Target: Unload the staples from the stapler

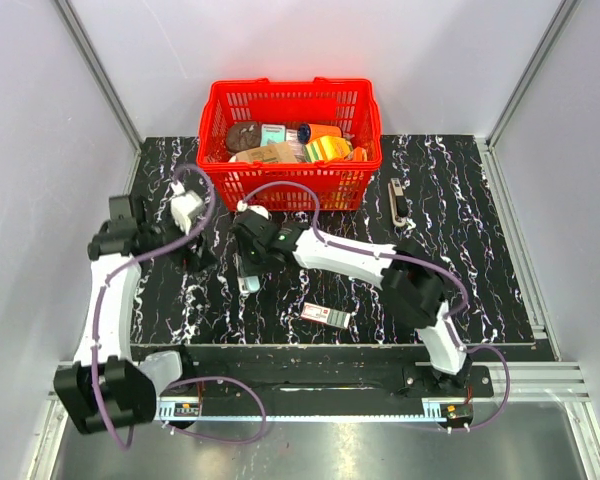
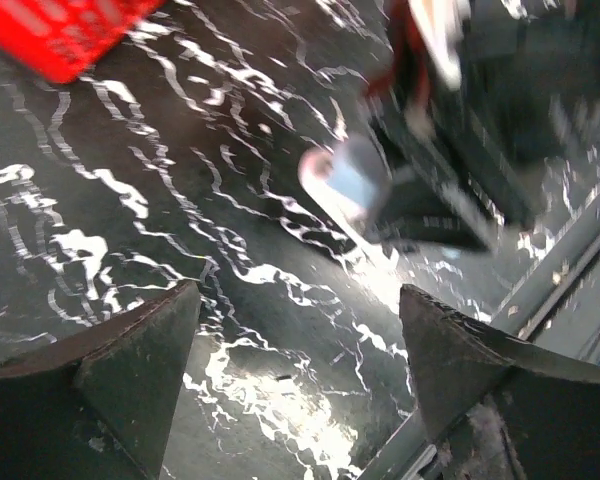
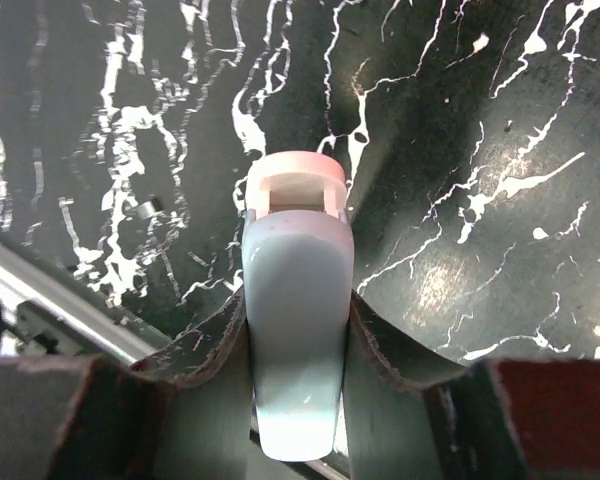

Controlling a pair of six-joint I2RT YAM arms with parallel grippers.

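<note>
A black slab table with white marble veining (image 1: 460, 280) is carrying everything. A red plastic mesh basket (image 1: 292, 188) is sitting at its far middle, packed with mixed goods. The right arm is reaching across to the left of centre, in front of the basket. Its right gripper (image 3: 296, 310) is clamping a small light-blue plastic stapler (image 3: 295, 380) by the flanks, one finger pressing each side. The stapler's white end is pointing away from the wrist, toward the tabletop. Whether the stapler is touching the table I cannot tell. The left gripper (image 2: 295, 300) is hanging just beside it on the left with its fingers (image 2: 140, 360) spread apart and nothing between them. A small flat white-and-red box (image 1: 325, 315) is lying nearer the front, right of the stapler. A slim beige bar (image 1: 397, 202) is lying right of the basket.
</note>
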